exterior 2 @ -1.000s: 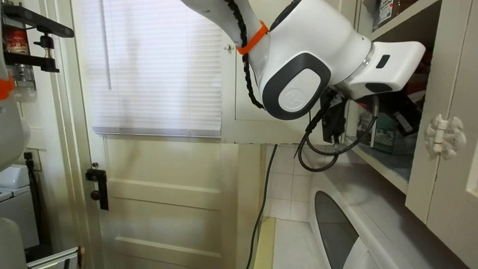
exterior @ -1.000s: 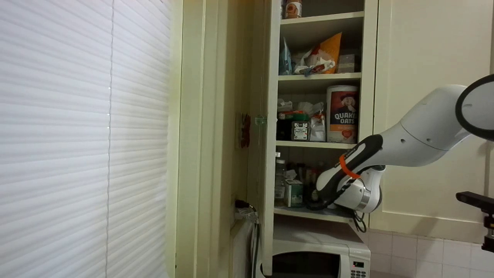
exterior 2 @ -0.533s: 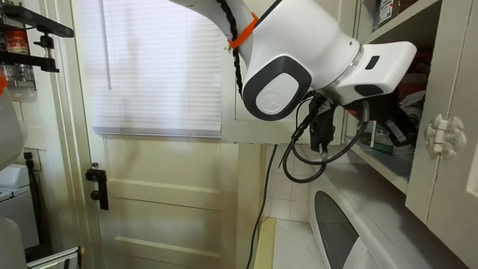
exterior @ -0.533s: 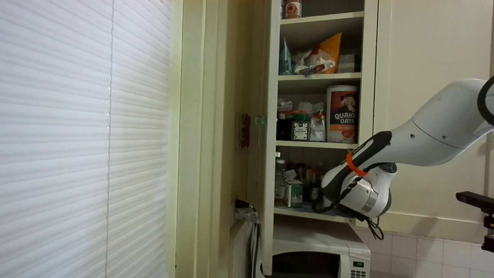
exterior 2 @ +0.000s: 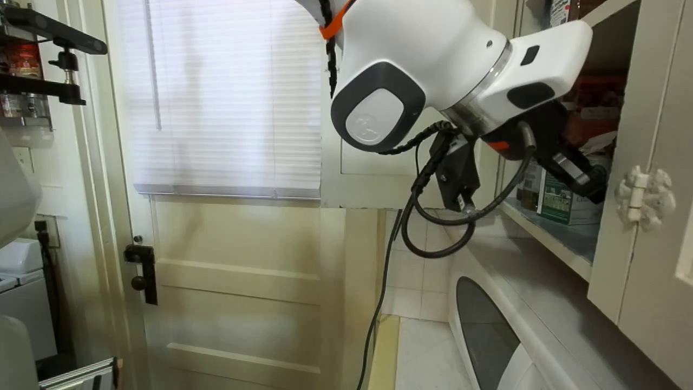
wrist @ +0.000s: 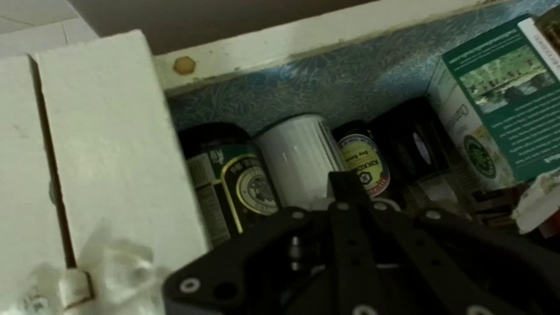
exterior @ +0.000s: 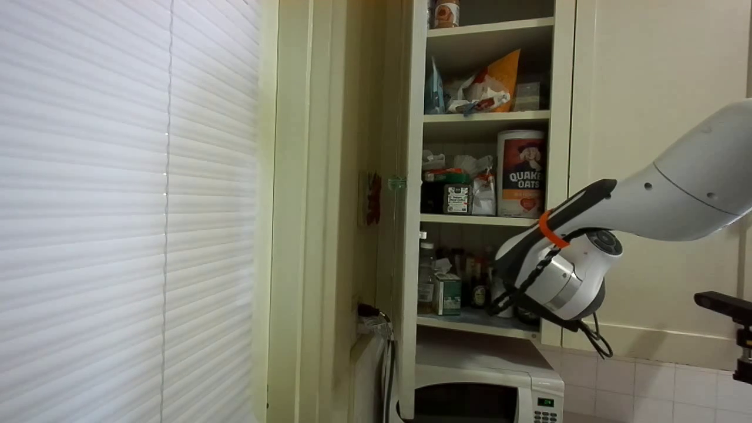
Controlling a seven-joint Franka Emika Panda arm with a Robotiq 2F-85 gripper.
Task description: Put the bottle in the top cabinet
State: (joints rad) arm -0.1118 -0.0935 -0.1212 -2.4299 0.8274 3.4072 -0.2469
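The top cabinet (exterior: 482,222) stands with its door open in an exterior view; its lowest shelf (wrist: 315,41) fills the wrist view. Several bottles are there, and I cannot tell which the task means. A dark bottle with a green and gold label (wrist: 232,179) is beside the cabinet's side post. A soy sauce bottle (wrist: 365,164) has a yellow label; it also shows in an exterior view (exterior: 480,295). My gripper (wrist: 348,186) is shut with nothing seen between its fingertips, in front of the shelf's things. In an exterior view my gripper (exterior 2: 596,187) is at the shelf opening.
A white can (wrist: 302,157) is between the two bottles. A green tea box (wrist: 507,100) and a clear bottle (exterior: 426,282) are farther along the shelf. The glass knob (exterior 2: 644,197) sticks out near the gripper. The white microwave (exterior: 487,364) is below.
The arm has moved toward the right in an exterior view. More of the shelf's things now show. No earlier wrist frame is given.
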